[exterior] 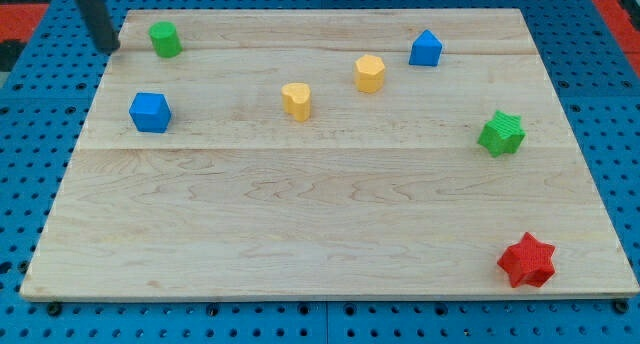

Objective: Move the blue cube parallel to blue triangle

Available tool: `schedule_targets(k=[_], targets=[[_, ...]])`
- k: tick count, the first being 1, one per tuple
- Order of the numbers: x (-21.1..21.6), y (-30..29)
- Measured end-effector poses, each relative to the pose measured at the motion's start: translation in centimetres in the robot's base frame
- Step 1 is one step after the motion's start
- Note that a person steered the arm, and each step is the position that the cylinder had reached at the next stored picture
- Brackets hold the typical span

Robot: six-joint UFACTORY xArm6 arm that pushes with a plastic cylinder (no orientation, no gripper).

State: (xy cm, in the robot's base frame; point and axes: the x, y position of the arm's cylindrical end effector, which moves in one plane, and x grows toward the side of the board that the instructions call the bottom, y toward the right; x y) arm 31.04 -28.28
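My tip (108,47) rests at the bench's (300,224) top-left corner, just left of the green block (165,39). The tool is a bare rod with nothing to grip. The blue cube (150,112) sits below it, well apart from the blue triangle (425,49).

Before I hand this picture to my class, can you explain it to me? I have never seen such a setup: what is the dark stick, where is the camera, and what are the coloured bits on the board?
There is one picture, from one camera looking down at a slant; the camera is fixed, not mounted on the arm. The dark stick is the end of a robot arm. It has no hand and holds nothing: my tip only pushes blocks across the wooden board. It stands at the board's top left corner, left of the green block and above the blue cube. Also there: two yellow blocks, the blue triangle at the top right, a green star and a red star.
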Motion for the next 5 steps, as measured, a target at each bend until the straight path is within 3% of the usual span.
schedule_targets(k=[1,2,3,4,5], targets=[[10.1,3.9],[9.5,6.5],[2.8,11.0],[1.2,20.1],[0.6,25.2]])
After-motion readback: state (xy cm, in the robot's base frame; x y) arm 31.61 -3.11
